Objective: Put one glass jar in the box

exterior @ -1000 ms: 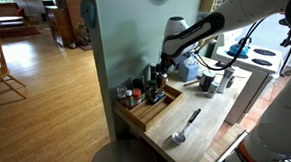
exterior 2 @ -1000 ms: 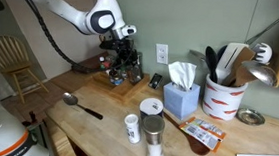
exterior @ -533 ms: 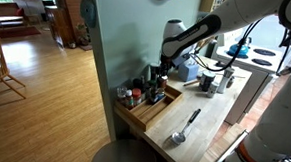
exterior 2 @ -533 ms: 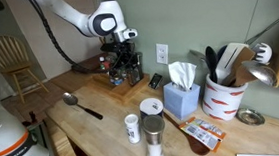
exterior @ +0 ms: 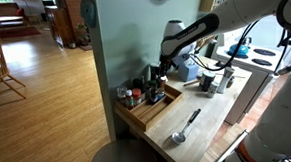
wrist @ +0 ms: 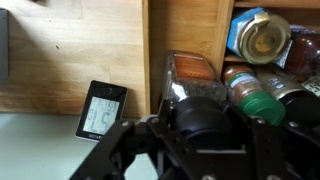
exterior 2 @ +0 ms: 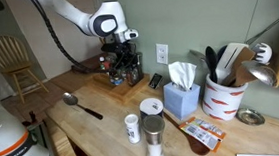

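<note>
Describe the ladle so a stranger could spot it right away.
Start at the long wooden counter. Out from the box of spice jars, the ladle lies flat by itself on bare wood. A wooden spoon also lies flat, near the packets; the other utensils stand in the red-and-white crock.

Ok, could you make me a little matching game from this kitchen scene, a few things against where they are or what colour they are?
Things:
1 spoon
2 tissue box
3 utensil pot
4 gripper

Descriptions:
A red and white stripes
B over the wooden box that holds jars
C lying flat on the countertop
D blue

Pairs: 1-C, 2-D, 3-A, 4-B.
</note>
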`<state>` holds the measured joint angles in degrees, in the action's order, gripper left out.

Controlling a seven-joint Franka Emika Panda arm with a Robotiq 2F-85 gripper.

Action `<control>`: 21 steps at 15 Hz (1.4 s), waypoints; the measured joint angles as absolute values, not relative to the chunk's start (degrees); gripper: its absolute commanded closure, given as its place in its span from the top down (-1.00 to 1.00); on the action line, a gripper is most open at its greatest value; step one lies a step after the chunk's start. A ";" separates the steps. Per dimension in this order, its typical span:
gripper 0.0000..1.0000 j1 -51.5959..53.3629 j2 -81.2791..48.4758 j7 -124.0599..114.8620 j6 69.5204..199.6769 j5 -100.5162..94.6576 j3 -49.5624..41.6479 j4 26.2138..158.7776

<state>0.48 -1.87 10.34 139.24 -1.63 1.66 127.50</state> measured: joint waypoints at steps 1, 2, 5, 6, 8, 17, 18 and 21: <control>-0.41 0.47 -1.89 11.13 139.24 -0.87 1.65 127.50; -0.41 0.44 -1.90 11.75 139.24 -0.33 1.62 127.49; -0.41 0.29 -2.02 12.30 139.77 0.24 1.47 127.48; -0.41 0.27 -2.09 12.31 140.07 0.24 1.38 127.48; -0.41 0.26 -2.11 12.31 140.13 0.24 1.25 127.48; 1.00 0.23 -2.11 12.36 141.60 1.98 1.09 127.10; 1.00 0.22 -2.08 12.36 141.36 2.21 1.08 126.97; 1.00 0.05 -1.69 11.00 136.06 2.24 0.85 126.28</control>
